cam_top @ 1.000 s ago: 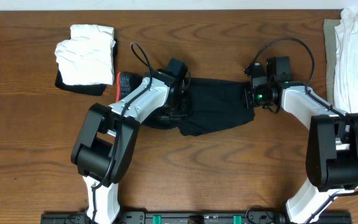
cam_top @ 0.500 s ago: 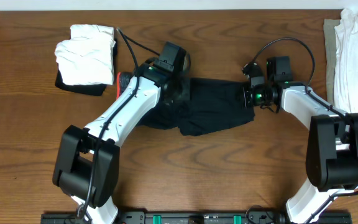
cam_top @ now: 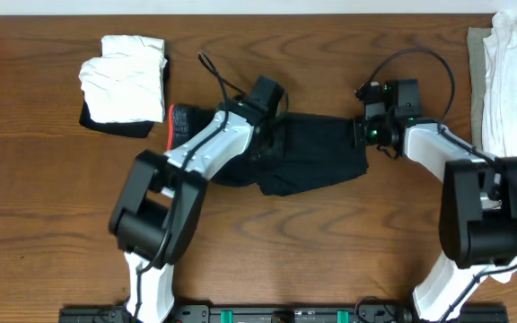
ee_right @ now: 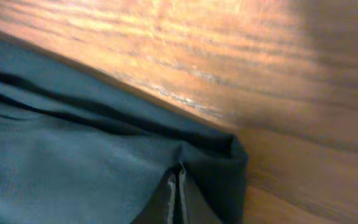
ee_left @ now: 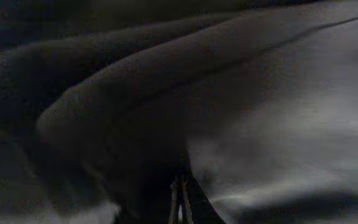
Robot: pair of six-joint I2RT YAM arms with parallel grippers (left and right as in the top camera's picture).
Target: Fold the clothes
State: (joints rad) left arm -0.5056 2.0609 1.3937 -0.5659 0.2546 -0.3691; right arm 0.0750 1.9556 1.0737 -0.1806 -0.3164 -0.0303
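Observation:
Black leggings (cam_top: 317, 161) lie bunched across the table's middle, and their red-edged waistband (cam_top: 174, 123) shows at the left end. My left gripper (cam_top: 274, 141) rests on the left part of the leggings. In the left wrist view its fingertips (ee_left: 179, 190) are pressed together with dark fabric (ee_left: 135, 112) all round them. At the leggings' right end sits my right gripper (cam_top: 363, 135). The right wrist view shows it (ee_right: 178, 177) shut on the cloth's corner (ee_right: 229, 155), just above the wood.
A folded white garment (cam_top: 124, 76) lies on a black one (cam_top: 115, 126) at the back left. A loose pile of white and beige clothes (cam_top: 510, 72) lies at the right edge. Brown wooden tabletop (cam_top: 330, 260) surrounds the leggings.
My left arm swung out to the left and came back, and its wrist now sits slightly further right on the leggings. The right gripper shifted a little towards the back. The leggings barely changed shape.

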